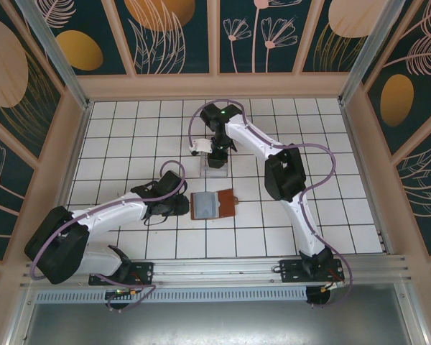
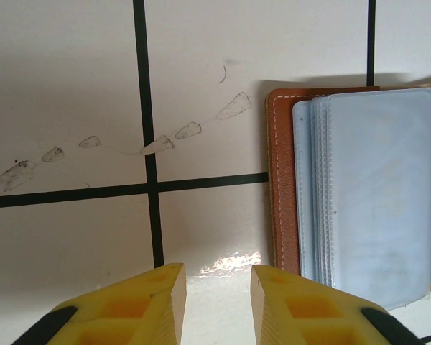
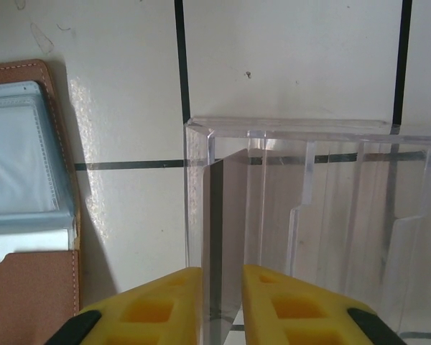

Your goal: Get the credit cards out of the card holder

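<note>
So here's the state of things on my white tiled table (image 1: 129, 129). The card holder (image 1: 213, 205) lies flat and open near the middle, brown leather on the outside, grey-blue inside. It sits between my two arms and closer to the near edge than the clear acrylic stand (image 3: 330, 208).

My left gripper (image 2: 217, 280) is low over the tile, just off the holder's left edge, and isn't touching it. Its yellow fingers are a little apart with bare tile showing between them, so it's open and carrying nothing. From that wrist I'm looking at a stack of cloudy plastic sleeves (image 2: 373, 201) overlapping inside the leather. I honestly can't tell whether any cards are tucked behind them. There's also a trail of dark smudges (image 2: 188, 131) across the tile to the left.

My right gripper (image 3: 221, 280) is over the stand, pointing down at its leftmost slot. One credit card (image 3: 231, 215), pale pinkish-grey with a dark-looking edge, stands upright in that slot, boxed in by the clear walls. Its lower part runs down between my fingers. The jaws are slightly apart, but I can't tell if they're pinching it or just sitting either side. The holder's corner shows off to the left of the stand, a bit apart from it.
</note>
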Controlling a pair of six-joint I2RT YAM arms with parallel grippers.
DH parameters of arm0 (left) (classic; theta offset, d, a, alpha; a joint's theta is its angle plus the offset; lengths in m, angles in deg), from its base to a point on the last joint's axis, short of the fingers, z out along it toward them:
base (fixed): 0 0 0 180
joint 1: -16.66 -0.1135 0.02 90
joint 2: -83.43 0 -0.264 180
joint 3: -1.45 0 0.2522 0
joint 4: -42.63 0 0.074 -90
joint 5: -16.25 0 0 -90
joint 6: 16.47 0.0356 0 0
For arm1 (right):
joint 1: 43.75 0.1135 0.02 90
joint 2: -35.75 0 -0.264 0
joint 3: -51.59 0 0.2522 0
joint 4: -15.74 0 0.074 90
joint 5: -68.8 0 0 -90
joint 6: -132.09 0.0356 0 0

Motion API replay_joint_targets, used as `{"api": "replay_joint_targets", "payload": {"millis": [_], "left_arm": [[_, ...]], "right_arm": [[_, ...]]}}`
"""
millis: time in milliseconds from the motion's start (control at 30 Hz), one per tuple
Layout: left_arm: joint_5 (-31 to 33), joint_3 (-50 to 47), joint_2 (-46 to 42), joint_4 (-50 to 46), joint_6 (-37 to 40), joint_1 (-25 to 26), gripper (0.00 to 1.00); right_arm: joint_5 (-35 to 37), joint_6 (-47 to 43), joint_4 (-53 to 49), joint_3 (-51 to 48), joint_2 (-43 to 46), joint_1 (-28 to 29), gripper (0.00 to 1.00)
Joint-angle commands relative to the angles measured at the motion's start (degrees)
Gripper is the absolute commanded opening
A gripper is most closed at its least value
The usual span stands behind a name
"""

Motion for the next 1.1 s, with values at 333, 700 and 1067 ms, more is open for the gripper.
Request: {"api": "replay_joint_targets", "payload": {"millis": [333, 700, 1067], "left_arm": [[0.69, 0.55, -0.53, -0.47, -0.37, 0.14, 0.32], [0.59, 0.12, -0.80, -0.30, -0.56, 0.12, 0.32], [0.69, 0.09, -0.66, -0.20, -0.37, 0.07, 0.32]], "right_arm": [[0.54, 0.91, 1.14, -0.14, 1.56, 1.00, 0.38], [6.31, 1.34, 7.82, -6.41, 3.89, 1.55, 0.46], [11.07, -0.45, 12.36, -7.79, 5.35, 1.73, 0.42]]}}
